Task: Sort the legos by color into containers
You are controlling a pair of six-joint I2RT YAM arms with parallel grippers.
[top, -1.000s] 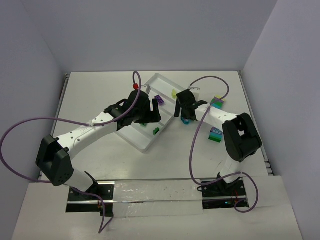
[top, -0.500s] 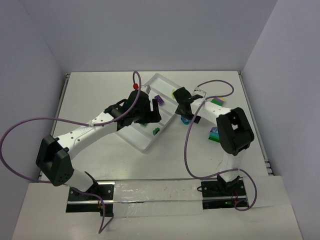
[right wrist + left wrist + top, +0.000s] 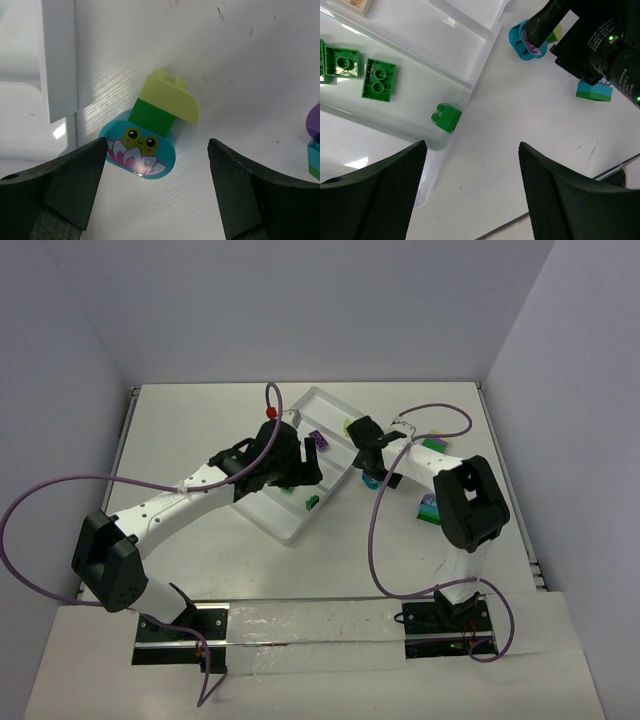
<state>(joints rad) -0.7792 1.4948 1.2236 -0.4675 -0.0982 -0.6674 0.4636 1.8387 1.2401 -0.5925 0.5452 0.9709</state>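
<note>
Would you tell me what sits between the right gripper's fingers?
In the right wrist view, a teal frog brick, green brick and yellow-green brick stacked together, resting ungripped on the table.

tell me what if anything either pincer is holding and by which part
Nothing is held. The left pincer hangs open by the tray; right pincer stands open astride the frog brick clump.

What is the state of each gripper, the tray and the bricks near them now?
tray, holds green bricks.
frog clump, stacked, on the table beside the tray.
small green brick, tipped on its side.
left gripper, open, empty, above the tray's middle.
right gripper, open, above the frog clump.
</note>
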